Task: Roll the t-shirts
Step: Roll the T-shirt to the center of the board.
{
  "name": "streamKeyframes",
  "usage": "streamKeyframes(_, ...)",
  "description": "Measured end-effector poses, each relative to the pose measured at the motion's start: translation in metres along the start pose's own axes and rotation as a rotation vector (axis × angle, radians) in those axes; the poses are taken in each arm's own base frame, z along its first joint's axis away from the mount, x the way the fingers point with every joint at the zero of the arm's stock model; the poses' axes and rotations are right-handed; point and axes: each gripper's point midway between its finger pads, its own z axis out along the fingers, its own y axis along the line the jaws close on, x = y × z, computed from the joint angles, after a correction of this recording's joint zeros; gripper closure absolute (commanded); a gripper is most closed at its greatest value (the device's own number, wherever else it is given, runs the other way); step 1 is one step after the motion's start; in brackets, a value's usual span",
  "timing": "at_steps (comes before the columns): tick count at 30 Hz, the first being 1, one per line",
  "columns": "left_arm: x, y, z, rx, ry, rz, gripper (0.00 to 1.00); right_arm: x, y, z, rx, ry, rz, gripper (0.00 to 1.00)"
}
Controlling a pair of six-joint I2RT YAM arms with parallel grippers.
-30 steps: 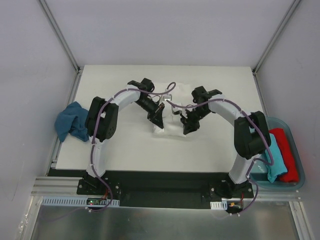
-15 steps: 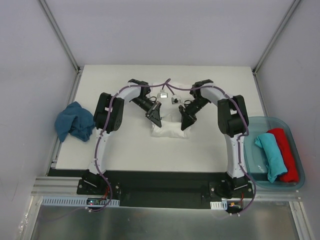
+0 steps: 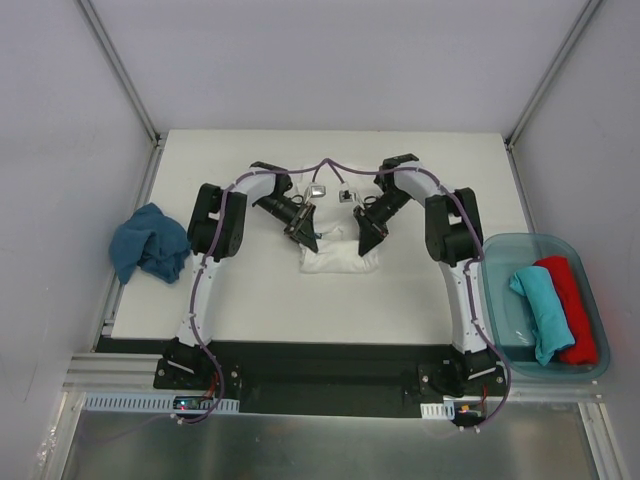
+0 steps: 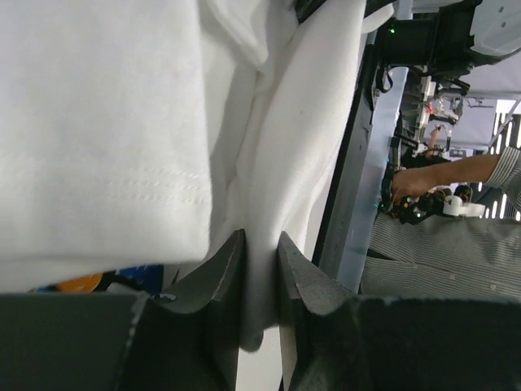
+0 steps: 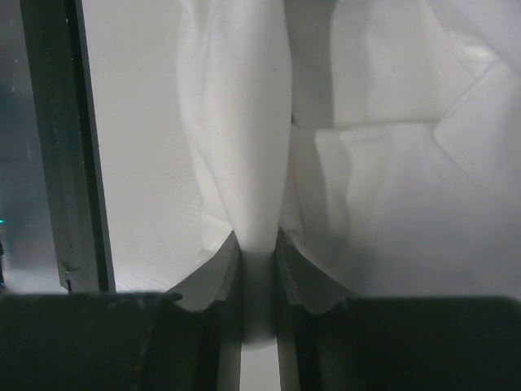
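White cotton, the white shirt (image 3: 338, 256) lies bunched into a small heap at the middle of the table (image 3: 250, 295), between the 2 arms. Its near edge is slightly lifted on both sides, while the far part rests on the surface. The left gripper (image 3: 305, 232) is set on the heap's left side and the right gripper (image 3: 368, 236) on its right side, both angled down and inward toward each other. In the left wrist view, the left gripper (image 4: 260, 252) is seen pinching a narrow vertical fold of the white shirt (image 4: 301, 147), the jaws set close with cloth filling the gap between them; a stitched hem (image 4: 122, 183) hangs just left of the fold. In the right wrist view, the right gripper (image 5: 259, 248) is likewise clamped on a thin upright fold of the white shirt (image 5: 244, 122), with more creased cloth spread to the right of it. A blue shirt (image 3: 150, 245) is left crumpled at the table's left edge, well apart from the heap. A clear bin (image 3: 560, 240) stands off the table's right side, beside the right arm's base; in it 2 rolled shirts lie side by side and touching, the teal shirt (image 3: 540, 312) on the left and the red shirt (image 3: 573, 310) on the right.
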Motion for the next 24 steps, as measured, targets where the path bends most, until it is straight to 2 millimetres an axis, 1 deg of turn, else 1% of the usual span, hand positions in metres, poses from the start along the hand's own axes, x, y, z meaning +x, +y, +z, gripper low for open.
streamKeyframes(3,0.001,0.007,-0.008,-0.03,-0.005,-0.025,0.73,0.0,-0.002,0.0,-0.009,0.007,0.06,0.85)
streamKeyframes(4,0.001,0.011,-0.013,-0.04,-0.011,-0.034,0.7,0.0,-0.003,0.0,-0.009,0.01,0.079,0.85)
streamKeyframes(7,0.006,0.02,-0.03,-0.071,-0.044,-0.06,0.67,-0.001,-0.004,0.0,-0.011,0.018,0.13,0.84)
streamKeyframes(8,0.009,0.022,-0.037,-0.088,-0.054,-0.065,0.64,-0.001,-0.005,0.0,-0.011,0.02,0.141,0.84)
streamKeyframes(10,0.023,0.026,-0.057,-0.146,-0.074,-0.075,0.62,0.001,-0.005,-0.002,-0.006,0.029,0.163,0.84)
streamKeyframes(13,0.043,0.021,-0.084,-0.242,-0.104,-0.032,0.57,0.003,-0.007,-0.005,0.002,0.028,0.185,0.85)
streamKeyframes(15,0.051,0.004,-0.096,-0.331,-0.117,0.077,0.53,0.003,-0.008,-0.007,0.006,0.028,0.2,0.85)
streamKeyframes(17,0.05,-0.023,-0.098,-0.411,-0.122,0.254,0.52,0.003,-0.009,-0.007,0.009,0.029,0.212,0.86)
streamKeyframes(18,0.048,-0.036,-0.096,-0.455,-0.122,0.361,0.48,0.003,-0.009,-0.007,0.01,0.03,0.217,0.85)
streamKeyframes(19,0.047,-0.049,-0.091,-0.484,-0.116,0.459,0.47,0.003,-0.009,-0.007,0.01,0.03,0.223,0.86)
streamKeyframes(21,0.044,-0.075,-0.074,-0.555,-0.097,0.729,0.43,0.003,-0.009,-0.008,0.011,0.03,0.235,0.86)
streamKeyframes(22,0.046,-0.085,-0.065,-0.579,-0.086,0.848,0.43,0.003,-0.01,-0.008,0.012,0.032,0.243,0.86)
streamKeyframes(24,0.051,-0.094,-0.046,-0.598,-0.057,1.019,0.42,0.003,-0.01,-0.008,0.012,0.034,0.258,0.86)
